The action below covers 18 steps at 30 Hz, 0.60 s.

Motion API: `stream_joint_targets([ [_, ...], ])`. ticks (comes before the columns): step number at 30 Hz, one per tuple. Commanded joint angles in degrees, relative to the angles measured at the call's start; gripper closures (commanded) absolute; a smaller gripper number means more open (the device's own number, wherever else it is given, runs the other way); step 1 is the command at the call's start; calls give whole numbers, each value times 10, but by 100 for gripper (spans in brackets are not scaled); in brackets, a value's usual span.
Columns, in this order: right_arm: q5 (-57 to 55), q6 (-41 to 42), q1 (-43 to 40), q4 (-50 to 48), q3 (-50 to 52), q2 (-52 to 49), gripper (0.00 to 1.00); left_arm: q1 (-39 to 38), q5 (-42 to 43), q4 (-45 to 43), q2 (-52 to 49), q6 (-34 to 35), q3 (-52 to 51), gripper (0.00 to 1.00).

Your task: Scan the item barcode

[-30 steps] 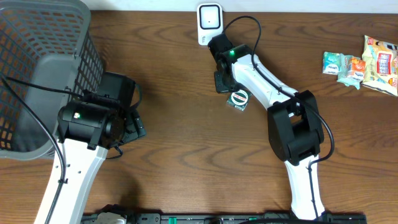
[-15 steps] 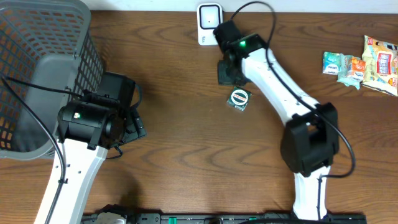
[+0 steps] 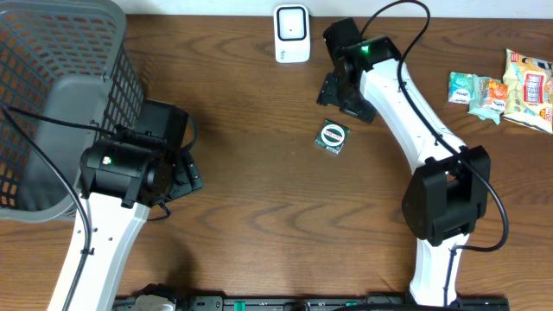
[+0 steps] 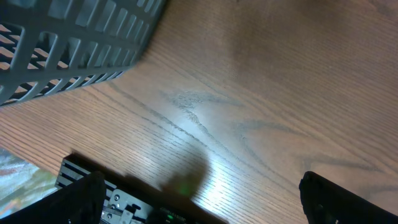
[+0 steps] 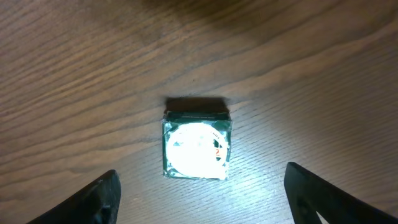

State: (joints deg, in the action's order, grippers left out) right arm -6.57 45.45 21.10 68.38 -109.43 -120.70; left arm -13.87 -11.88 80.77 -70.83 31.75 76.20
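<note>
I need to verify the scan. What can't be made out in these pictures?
- Barcode: none visible on the green packet; glare whitens its top in the right wrist view, and overhead it is too small.
- Scanner: overhead only, face too small to read.
- Basket: cut off by the overhead picture's left edge.
- Snack bags: cut off at the overhead's right edge.

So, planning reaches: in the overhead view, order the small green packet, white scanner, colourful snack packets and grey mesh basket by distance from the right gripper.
1. Small green packet, just below the right gripper.
2. White scanner, top edge.
3. Colourful snack packets, right edge.
4. Grey mesh basket, far left.
</note>
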Motion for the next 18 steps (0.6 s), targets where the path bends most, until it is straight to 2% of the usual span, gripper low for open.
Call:
stream_joint_targets([
  [1,-1,18,7,1,-3,0,11,3,3,2,1,7,0,2],
  [4,-2,74,7,8,-3,-7,1,3,3,2,1,7,0,3],
  [9,2,140,7,14,11,-22,1,3,3,2,1,7,0,2],
  [12,12,129,7,21,18,-22,1,3,3,2,1,7,0,2],
  [18,-36,40,8,16,39,-22,1,3,3,2,1,7,0,2],
])
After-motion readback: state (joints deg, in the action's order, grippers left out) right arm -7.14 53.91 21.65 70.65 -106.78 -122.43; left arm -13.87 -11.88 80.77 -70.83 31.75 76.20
